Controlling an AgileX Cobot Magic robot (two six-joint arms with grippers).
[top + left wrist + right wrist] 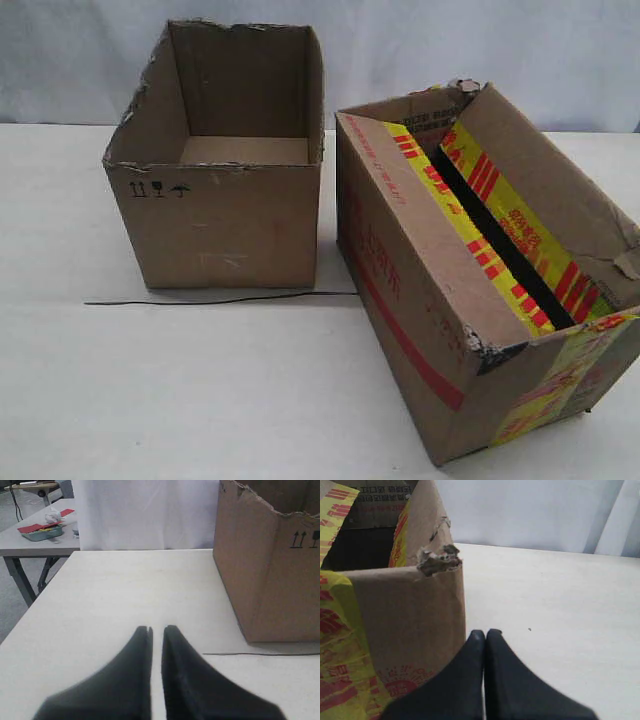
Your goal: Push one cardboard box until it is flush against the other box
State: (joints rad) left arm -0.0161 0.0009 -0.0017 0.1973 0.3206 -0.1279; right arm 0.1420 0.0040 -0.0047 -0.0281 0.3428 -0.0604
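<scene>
**Exterior view.** The taped cardboard box (420,290) stands on the right of the white table (200,400), turned at an angle. Its top flaps are parted along the yellow, red-striped tape (480,255). The plain other box (220,225), open-topped with ragged rims, stands to its left and further back. A narrow gap separates their facing sides, which are not parallel. A thin black wire (220,299) lies along the plain box's front bottom edge and reaches the taped box. Open table surface lies in front of and to the left of both boxes.

**Right wrist view.** The right gripper (485,632), fingers pressed together and holding nothing, sits just beside the taped box's side wall, below its torn corner (437,560). Whether they touch cannot be told.

**Left wrist view.** The left gripper (156,628), fingers nearly closed with only a slit between them, holds nothing. It sits over open table, apart from the plain box.
</scene>
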